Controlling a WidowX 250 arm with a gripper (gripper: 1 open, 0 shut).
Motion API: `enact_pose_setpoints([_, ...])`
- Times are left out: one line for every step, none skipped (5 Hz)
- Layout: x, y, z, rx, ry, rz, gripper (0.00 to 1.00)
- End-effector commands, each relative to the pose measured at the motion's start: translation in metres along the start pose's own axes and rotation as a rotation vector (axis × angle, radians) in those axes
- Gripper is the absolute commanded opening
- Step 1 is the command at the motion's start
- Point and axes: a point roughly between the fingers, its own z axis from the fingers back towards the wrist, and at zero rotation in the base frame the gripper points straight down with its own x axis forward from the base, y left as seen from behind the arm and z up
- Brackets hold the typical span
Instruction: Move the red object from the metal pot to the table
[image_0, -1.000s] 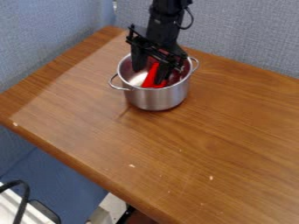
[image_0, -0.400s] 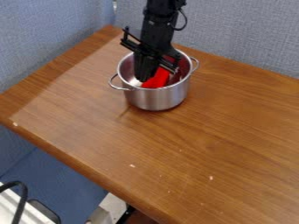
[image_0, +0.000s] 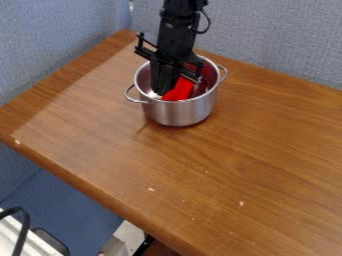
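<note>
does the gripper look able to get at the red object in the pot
Probably yes: the pot has no lid, and the gripper reaches in from above, right by the red object.

Since the earlier views, I've closed the black metal gripper (image_0: 163, 80) down inside the small round shiny steel pot (image_0: 179, 109); its fingers had been spread there. My black arm (image_0: 179, 22) now stands more upright above the pot, and less of the bright red block-like object (image_0: 179, 90) shows inside it.
</note>
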Motion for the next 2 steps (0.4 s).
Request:
enact_pose_setpoints([0.0005, 0.0143, 0.0379, 0.001, -0.109, 0.040, 0.00])
enact_pose_setpoints([-0.0018, 0.0162, 0.0460, -0.016, -0.120, 0.049, 0.00])
